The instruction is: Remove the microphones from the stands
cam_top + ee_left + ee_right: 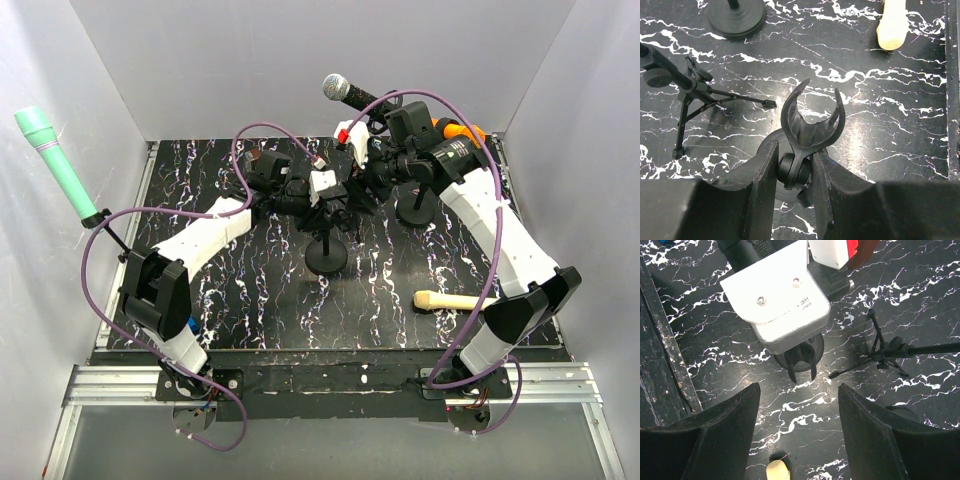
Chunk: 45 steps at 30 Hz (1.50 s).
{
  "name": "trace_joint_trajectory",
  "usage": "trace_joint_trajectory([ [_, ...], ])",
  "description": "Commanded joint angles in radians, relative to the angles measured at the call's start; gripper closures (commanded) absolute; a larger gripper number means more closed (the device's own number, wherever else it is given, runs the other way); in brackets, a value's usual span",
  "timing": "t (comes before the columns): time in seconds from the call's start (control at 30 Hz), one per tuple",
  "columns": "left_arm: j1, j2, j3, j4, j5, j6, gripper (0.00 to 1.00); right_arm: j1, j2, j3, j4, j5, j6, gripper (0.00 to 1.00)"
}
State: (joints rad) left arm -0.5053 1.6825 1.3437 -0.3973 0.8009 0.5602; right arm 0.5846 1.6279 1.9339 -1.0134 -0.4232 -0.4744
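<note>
A black stand with a round base (327,257) rises mid-table, and its U-shaped clip (812,120) holds nothing. My left gripper (795,150) is shut on the joint just under that clip, one finger on each side. In the top view the left gripper (322,200) is over the stand. A cream microphone (450,300) lies flat on the table at the right front, its head also in the right wrist view (778,471). My right gripper (799,387) hangs open above the table just in front of the clip (802,360), with nothing between its fingers.
A teal microphone (58,160) leans on a tripod stand (695,95) at the left wall. A black, silver-headed microphone (345,92) and an orange one (458,128) sit at the back right. Another round base (415,208) stands beside the right arm.
</note>
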Motion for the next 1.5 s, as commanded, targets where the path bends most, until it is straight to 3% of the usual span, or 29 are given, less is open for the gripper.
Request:
trace_joint_trajectory([
  [0.0, 0.004, -0.035, -0.012, -0.066, -0.107, -0.008, 0.92, 0.004, -0.014, 0.023, 0.032, 0.0, 0.005, 0.3],
  [0.13, 0.013, -0.073, -0.061, -0.075, -0.239, -0.005, 1.0, 0.003, -0.008, 0.03, 0.033, -0.003, 0.006, 0.3],
  [0.37, 0.123, -0.128, -0.112, 0.003, -0.471, -0.167, 1.0, 0.004, 0.007, 0.046, 0.032, -0.012, 0.014, 0.3],
  [0.9, 0.248, -0.158, -0.181, 0.121, -0.905, -0.281, 0.99, 0.004, 0.035, 0.088, 0.027, -0.014, 0.036, 0.3],
  [0.97, 0.251, -0.155, -0.17, 0.121, -0.892, -0.279, 0.83, 0.003, 0.033, 0.089, 0.029, -0.008, 0.045, 0.3],
  [1.07, 0.254, -0.155, -0.15, 0.095, -0.803, -0.275, 0.44, 0.003, 0.026, 0.086, 0.027, -0.003, 0.045, 0.3],
  [1.1, 0.252, -0.156, -0.144, 0.084, -0.749, -0.273, 0.37, 0.003, 0.023, 0.086, 0.024, -0.002, 0.043, 0.3],
  [1.23, 0.252, -0.184, -0.118, 0.066, -0.648, -0.296, 0.25, 0.0, 0.015, 0.144, -0.007, -0.003, 0.056, 0.29],
  [1.37, 0.252, -0.219, -0.052, 0.035, -0.589, -0.304, 0.21, -0.008, -0.003, 0.267, -0.054, 0.004, 0.1, 0.27],
  [1.47, 0.252, -0.234, 0.001, 0.025, -0.566, -0.309, 0.17, -0.075, -0.068, 0.294, 0.027, 0.009, 0.218, 0.23],
])
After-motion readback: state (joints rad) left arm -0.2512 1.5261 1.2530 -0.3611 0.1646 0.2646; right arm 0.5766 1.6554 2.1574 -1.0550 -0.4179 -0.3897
